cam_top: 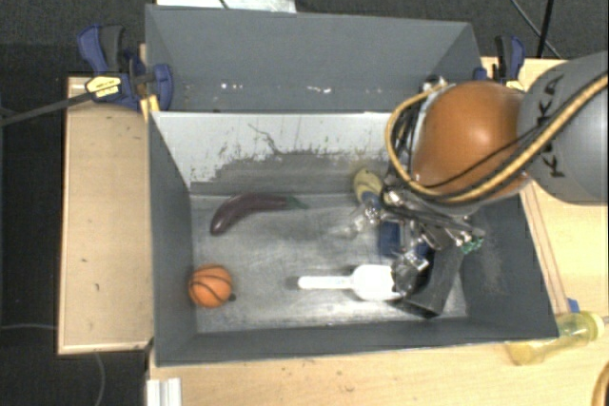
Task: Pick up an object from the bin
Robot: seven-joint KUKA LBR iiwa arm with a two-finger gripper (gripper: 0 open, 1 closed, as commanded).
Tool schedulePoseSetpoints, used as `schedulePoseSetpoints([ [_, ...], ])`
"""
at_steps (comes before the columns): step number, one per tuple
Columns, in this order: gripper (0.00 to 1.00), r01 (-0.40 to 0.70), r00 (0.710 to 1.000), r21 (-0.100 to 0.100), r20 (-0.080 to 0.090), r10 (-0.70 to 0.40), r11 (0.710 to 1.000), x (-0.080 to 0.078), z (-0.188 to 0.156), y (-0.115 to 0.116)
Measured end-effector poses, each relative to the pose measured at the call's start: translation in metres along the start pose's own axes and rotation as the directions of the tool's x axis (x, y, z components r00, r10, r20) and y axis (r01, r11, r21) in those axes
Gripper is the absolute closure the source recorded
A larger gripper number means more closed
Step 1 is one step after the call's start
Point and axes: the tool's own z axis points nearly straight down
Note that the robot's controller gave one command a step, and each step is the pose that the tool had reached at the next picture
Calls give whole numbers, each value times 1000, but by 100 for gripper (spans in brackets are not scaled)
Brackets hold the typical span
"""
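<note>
My gripper (415, 252) hangs low in the right part of the bin, under the arm's orange dome. Right below it lies a black block-shaped thing (435, 288), tilted against the front right of the floor. A white plastic spoon (354, 281) lies just left of the gripper, its bowl next to the black thing and its handle pointing left. A blue thing (387, 239) shows partly behind the gripper's left side. A pale yellowish, roundish thing (366, 186) sits a little further back; the arm covers its right side.
A dark purple eggplant (245, 208) lies at the back left of the floor. A small orange basketball (210, 286) rests in the front left corner. The bin's sloped grey walls rise on all sides; the arm fills the right side.
</note>
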Motion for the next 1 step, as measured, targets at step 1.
schedulePoseSetpoints([
  [1, 0, -1, 1000, 0, 1, 1, 1000, 0, 0, 0],
])
